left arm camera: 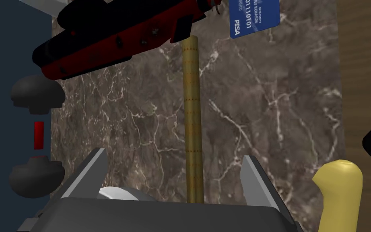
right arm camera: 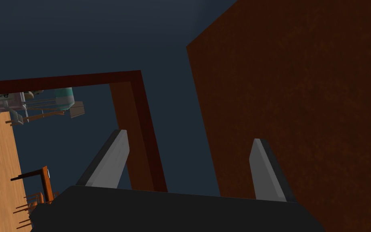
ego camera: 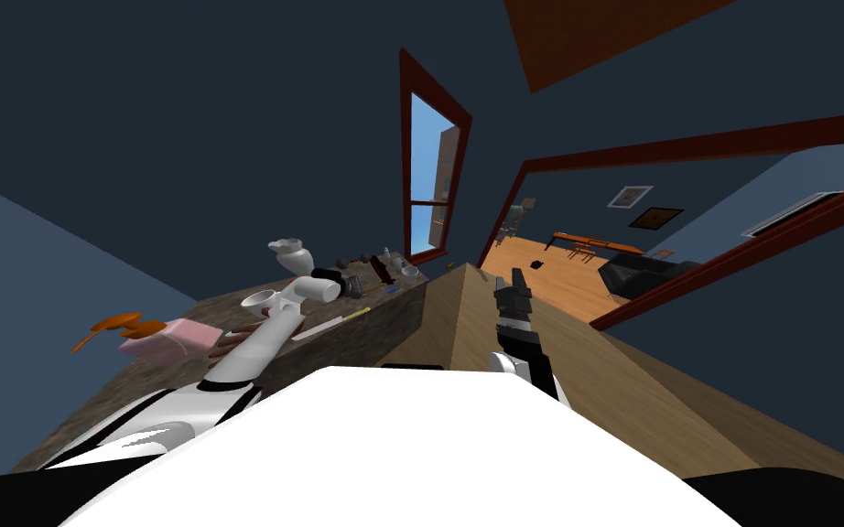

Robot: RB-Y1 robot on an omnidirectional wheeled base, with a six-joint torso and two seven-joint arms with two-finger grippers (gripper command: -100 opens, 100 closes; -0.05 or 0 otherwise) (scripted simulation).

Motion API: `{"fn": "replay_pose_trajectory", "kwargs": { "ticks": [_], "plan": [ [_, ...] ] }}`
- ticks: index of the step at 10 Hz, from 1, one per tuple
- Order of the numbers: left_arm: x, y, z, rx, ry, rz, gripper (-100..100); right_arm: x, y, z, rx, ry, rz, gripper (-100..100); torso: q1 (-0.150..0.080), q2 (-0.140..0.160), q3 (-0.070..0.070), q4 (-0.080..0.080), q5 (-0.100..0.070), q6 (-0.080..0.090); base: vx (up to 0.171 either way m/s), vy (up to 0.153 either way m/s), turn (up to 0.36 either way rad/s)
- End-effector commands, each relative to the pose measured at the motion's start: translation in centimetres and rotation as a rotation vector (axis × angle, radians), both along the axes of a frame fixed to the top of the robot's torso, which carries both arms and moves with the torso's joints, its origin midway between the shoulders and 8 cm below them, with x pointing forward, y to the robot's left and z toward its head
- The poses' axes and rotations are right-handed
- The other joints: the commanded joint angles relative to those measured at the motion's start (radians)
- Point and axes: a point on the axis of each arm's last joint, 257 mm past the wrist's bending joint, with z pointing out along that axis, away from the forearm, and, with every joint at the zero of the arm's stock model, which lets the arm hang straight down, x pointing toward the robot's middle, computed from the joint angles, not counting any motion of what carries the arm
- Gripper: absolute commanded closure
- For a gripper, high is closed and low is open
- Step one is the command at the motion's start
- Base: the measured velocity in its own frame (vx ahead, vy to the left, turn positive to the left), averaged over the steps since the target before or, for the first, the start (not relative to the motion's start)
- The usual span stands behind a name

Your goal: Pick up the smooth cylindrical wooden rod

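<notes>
Left tool [left arm camera: 174, 153] spread over rod [left arm camera: 192, 121]; blue card [left arm camera: 255, 16] reads PISA.

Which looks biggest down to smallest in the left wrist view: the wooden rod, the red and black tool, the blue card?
1. red and black tool, the bulkiest
2. rod, about as long but far thinner; its near end is hidden behind the gripper body
3. blue card, cut off by the picture's edge, so its full size is unsure
</notes>
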Motion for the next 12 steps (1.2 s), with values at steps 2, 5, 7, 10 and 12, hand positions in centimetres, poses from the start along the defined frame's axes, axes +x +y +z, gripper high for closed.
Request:
{"fn": "replay_pose_trajectory", "kwargs": {
  "ticks": [2, 5, 7, 10, 12],
  "plan": [
    [-0.9, 0.3, -1.5, -0.033, 0.085, 0.041, -100, 0.0, 0.0, 0.0, 0.0, 0.0, 0.0, 0, 0.0, 0.0, 0.0, 0.0, 0.0, 0.0, 0.067, 0.004, -0.036],
    [-2.0, 0.8, -3.0, -0.074, 0.181, 0.091, -100, 0.0, 0.0, 0.0, 0.0, 0.0, 0.0, 0, -0.001, 0.0, 0.0, 0.0, 0.0, 0.0, 0.07, -0.005, -0.04],
    [-2.8, 1.0, -3.8, -0.089, 0.237, 0.116, -100, 0.0, 0.0, 0.0, 0.0, 0.0, 0.0, 0, 0.0, -0.001, -0.001, 0.0, 0.0, 0.0, 0.063, 0.002, -0.03],
    [-4.4, 1.4, -5.1, -0.13, 0.35, 0.175, -100, 0.0, 0.0, 0.0, 0.0, 0.0, 0.0, 0, 0.0, -0.001, -0.001, 0.0, 0.0, 0.0, 0.084, 0.006, -0.047],
    [-5.2, 1.6, -5.6, -0.146, 0.401, 0.203, -100, 0.0, 0.0, 0.0, 0.0, 0.0, 0.0, 0, 0.0, -0.001, -0.001, 0.0, 0.0, 0.0, 0.068, 0.005, -0.035]
  ]
}}
